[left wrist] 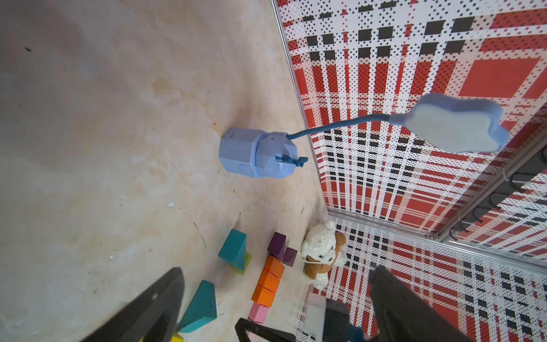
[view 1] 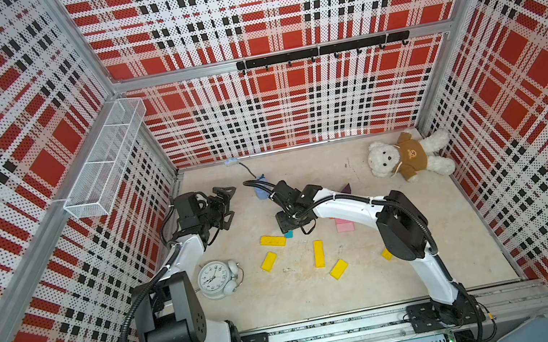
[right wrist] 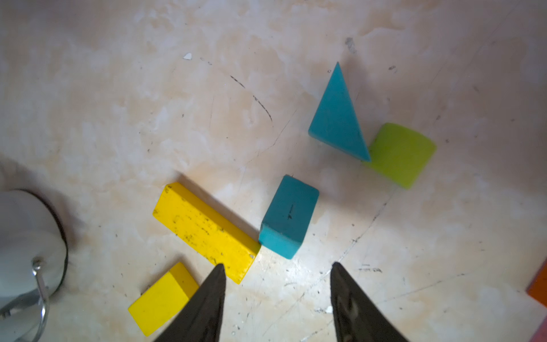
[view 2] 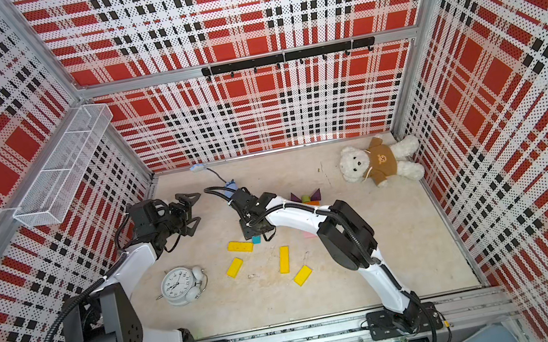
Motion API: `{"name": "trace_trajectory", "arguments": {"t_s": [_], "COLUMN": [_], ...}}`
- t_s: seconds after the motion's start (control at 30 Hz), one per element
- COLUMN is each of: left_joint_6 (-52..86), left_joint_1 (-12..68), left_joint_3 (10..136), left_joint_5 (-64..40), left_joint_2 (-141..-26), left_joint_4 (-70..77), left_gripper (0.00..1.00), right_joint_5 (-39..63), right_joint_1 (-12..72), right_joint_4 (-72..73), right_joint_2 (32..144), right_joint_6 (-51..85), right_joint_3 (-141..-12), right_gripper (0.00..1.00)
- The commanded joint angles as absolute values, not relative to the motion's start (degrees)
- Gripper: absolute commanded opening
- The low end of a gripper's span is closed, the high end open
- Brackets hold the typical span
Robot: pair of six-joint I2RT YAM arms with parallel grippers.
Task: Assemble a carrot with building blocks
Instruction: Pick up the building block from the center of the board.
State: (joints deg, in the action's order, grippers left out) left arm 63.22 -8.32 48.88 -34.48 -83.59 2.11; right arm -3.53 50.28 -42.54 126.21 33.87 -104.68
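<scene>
A: Right fingers (right wrist: 204,308) stand apart with nothing between them. The teal block (right wrist: 288,216) lies flat on the worktop (right wrist: 118,118) just ahead of the tips. One of its corners touches the yellow bar (right wrist: 205,231), whose end reaches one fingertip.

B: Left fingers (left wrist: 148,308)?

A: Spread wide, empty, raised, well apart from the blocks.

B: How will the teal block handle?

A: My judgement: solid, painted, stiff, light, not fragile. The paint looks smooth, so it is probably a little slippery. Take it across its two long flat sides at mid-length. The touching bar may get dragged along.

B: The teal triangle (right wrist: 337,118)?

A: Farther ahead of the tips, one corner against the lime block (right wrist: 401,154). Sloped faces would likely squeeze out of a grip, so hold it by the flat faces.

B: Any writing?

A: None on the blocks, only scuffs on the bar and a small dark mark on the teal block. The clock (view 1: 213,279), out to the side past the yellow pieces, shows dial numerals in both top views. The bear (view 1: 409,157) has a bear-face print on its shirt, with no words I can read.
</scene>
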Motion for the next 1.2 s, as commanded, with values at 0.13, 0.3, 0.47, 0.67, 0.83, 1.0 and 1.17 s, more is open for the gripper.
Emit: {"name": "trace_trajectory", "arguments": {"t_s": [0.13, 0.3, 0.47, 0.67, 0.83, 1.0, 1.17], "left_joint_6": [64.6, 64.7, 65.0, 65.1, 65.2, 65.2, 65.2], "left_joint_1": [-8.0, -7.4, -7.3, -7.3, -7.1, -6.9, -6.8], "left_joint_3": [48.3, 48.3, 48.3, 48.2, 48.1, 48.3, 48.2], "left_joint_5": [-34.8, -35.0, -35.3, -35.5, -35.5, -35.6, -35.7], "left_joint_2": [-82.3, -82.3, -82.3, -82.1, -82.1, -82.2, -82.1], "left_joint_4": [3.2, 3.3, 3.6, 4.0, 4.0, 4.1, 4.1], "left_gripper": [1.00, 1.00, 1.00, 1.00, 1.00, 0.99, 1.00], "right_joint_5": [-3.9, -5.7, -5.9, -5.4, -5.0, -4.6, -4.9], "right_joint_1": [50.4, 50.3, 50.3, 50.2, 50.2, 50.2, 50.2], "right_joint_4": [-44.2, -45.0, -45.8, -46.3, -47.1, -47.2, -47.2], "right_joint_2": [131.8, 133.1, 133.9, 134.0, 134.9, 135.3, 135.0], "right_joint_6": [41.4, 42.5, 42.5, 42.3, 42.4, 42.3, 42.3], "right_joint_3": [-109.8, -110.9, -112.4, -112.8, -113.2, -113.1, -112.6], "right_gripper": [0.59, 0.53, 0.45, 0.46, 0.48, 0.45, 0.40]}}
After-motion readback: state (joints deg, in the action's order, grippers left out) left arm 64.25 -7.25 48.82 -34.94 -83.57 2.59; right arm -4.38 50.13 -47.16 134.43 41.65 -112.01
